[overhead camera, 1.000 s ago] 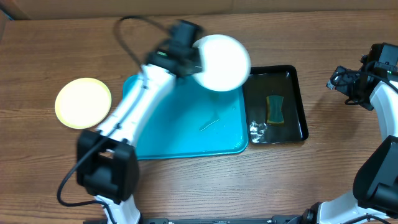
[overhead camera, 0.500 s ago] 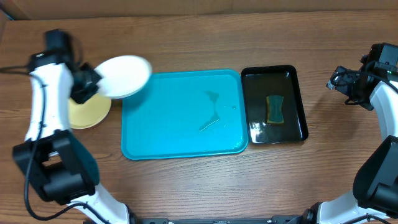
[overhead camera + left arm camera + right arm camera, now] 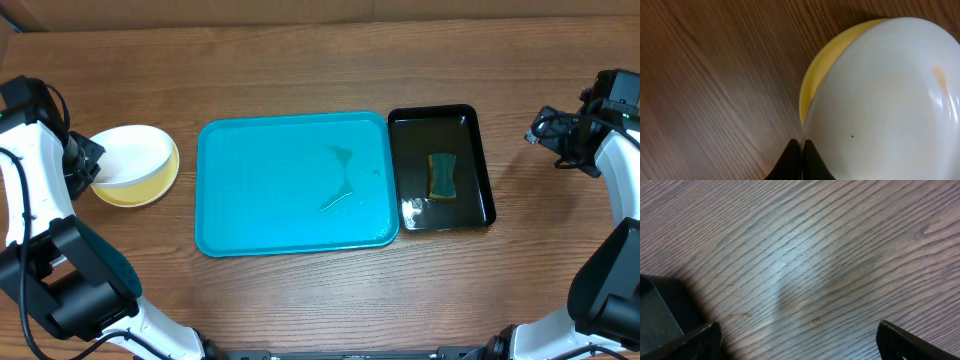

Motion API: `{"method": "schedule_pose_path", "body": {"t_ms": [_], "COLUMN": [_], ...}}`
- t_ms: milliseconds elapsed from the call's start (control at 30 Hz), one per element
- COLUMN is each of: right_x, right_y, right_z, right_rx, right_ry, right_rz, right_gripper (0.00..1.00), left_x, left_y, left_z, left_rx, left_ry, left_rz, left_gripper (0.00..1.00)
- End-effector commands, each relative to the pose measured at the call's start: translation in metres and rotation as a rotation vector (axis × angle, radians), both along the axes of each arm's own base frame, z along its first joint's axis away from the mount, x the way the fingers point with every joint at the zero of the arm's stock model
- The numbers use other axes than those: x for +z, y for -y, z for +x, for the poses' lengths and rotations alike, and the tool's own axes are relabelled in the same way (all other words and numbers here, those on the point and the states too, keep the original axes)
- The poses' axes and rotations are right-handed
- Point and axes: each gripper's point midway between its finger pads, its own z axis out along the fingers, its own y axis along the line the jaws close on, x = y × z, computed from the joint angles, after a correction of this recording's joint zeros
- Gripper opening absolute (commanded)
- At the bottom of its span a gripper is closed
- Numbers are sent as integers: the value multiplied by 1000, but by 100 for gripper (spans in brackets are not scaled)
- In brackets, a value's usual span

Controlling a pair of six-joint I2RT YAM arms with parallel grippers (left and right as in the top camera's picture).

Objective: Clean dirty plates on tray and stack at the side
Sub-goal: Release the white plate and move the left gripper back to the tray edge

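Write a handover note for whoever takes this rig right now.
Left gripper shut on the rim of the white plate, holding it over the yellow plate, left of the tray; not released.
Right gripper open, empty, over the table right of the black tray.
The tray holds no plates, only wet streaks.
Left to do: seat the white plate, let go; its faint orange mark may need another wipe.

The turquoise tray (image 3: 295, 185) is lying bare but for wet streaks (image 3: 340, 180) on its right half. Just right of it, a black tray (image 3: 435, 110) is holding a sponge (image 3: 441, 176). Left of it, the left gripper (image 3: 88, 165) is gripping a white plate (image 3: 130, 155), tilted over a yellow plate (image 3: 150, 187). The right gripper (image 3: 545, 128) is hovering well right of it
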Motion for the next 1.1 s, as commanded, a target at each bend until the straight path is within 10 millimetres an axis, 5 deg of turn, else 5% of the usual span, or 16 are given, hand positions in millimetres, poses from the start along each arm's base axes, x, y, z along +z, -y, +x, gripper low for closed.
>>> {"method": "schedule_pose_path", "body": {"t_ms": [0, 433, 500, 567, 667, 900, 1067], "right_x": [15, 15, 15, 15, 15, 15, 15], "right_y": [0, 0, 0, 0, 0, 0, 0], "right_z": [6, 6, 5, 5, 5, 5, 5], "right_rx": [1, 1, 1, 1, 1, 1, 1], "right_ry": [43, 43, 42, 42, 42, 42, 42], "right_rz": [-5, -5, -5, -5, -5, -5, -5], "right_gripper": [100, 100, 100, 100, 100, 100, 100], "left_x": [18, -17, -16, -15, -12, -5, -17], "left_y": [-16, 5, 11, 18, 34, 110, 134], "left_z": [-6, 10, 18, 25, 32, 22, 8], "left_rx": [19, -97, -156, -193, -253, -445, -549], "left_ry": [-13, 28, 60, 92, 130, 167, 51], "left_rz": [115, 34, -3, -39, -119, -473, -473], "left_gripper": [4, 4, 18, 58, 70, 62, 55]}}
